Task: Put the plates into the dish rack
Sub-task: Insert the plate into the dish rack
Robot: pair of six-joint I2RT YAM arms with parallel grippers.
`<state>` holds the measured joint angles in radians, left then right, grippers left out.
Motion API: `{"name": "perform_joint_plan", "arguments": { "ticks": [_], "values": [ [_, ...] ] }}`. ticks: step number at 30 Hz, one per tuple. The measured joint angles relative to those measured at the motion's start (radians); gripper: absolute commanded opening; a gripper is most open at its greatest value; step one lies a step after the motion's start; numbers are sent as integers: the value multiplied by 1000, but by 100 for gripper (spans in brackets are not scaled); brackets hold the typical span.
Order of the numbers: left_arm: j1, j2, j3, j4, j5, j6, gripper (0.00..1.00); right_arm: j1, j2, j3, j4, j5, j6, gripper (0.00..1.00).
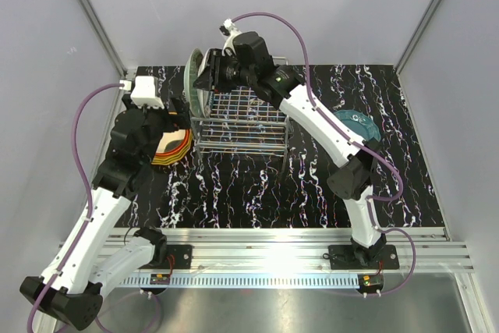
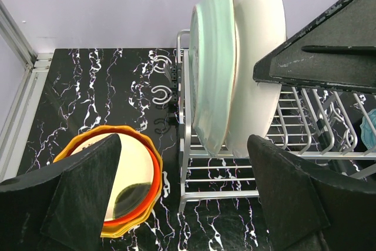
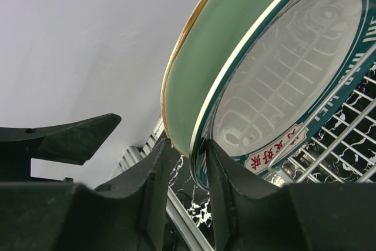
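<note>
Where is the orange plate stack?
Top view: the orange plate stack lies flat at left, just beside the dish rack, near the left gripper.

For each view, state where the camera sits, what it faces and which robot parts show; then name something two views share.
Top external: above and behind the bases, looking down on the table; both arms, left gripper, right gripper.
Left wrist: left of the dish rack, facing it; own fingers flank the view.
Right wrist: tight against the mint plate; own fingers below.
Shared: both wrist views show the mint plate.
</note>
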<state>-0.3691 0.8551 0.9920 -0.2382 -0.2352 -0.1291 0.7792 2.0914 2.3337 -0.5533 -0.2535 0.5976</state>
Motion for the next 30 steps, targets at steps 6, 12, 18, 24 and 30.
{"name": "perform_joint_plan", "arguments": {
  "ticks": [6,12,18,24,30],
  "values": [
    [0,-8,0,0,0,0,93,2,15,30,-19,-3,-3,43],
    [0,-10,0,0,0,0,93,6,16,33,-20,-2,-3,52],
    [0,-10,0,0,0,0,93,11,16,48,-29,-1,-15,58],
    [0,-10,0,0,0,0,93,13,16,58,-40,4,-29,66],
    [1,-10,0,0,0,0,93,13,13,75,-66,18,-47,68]
  ]
}}
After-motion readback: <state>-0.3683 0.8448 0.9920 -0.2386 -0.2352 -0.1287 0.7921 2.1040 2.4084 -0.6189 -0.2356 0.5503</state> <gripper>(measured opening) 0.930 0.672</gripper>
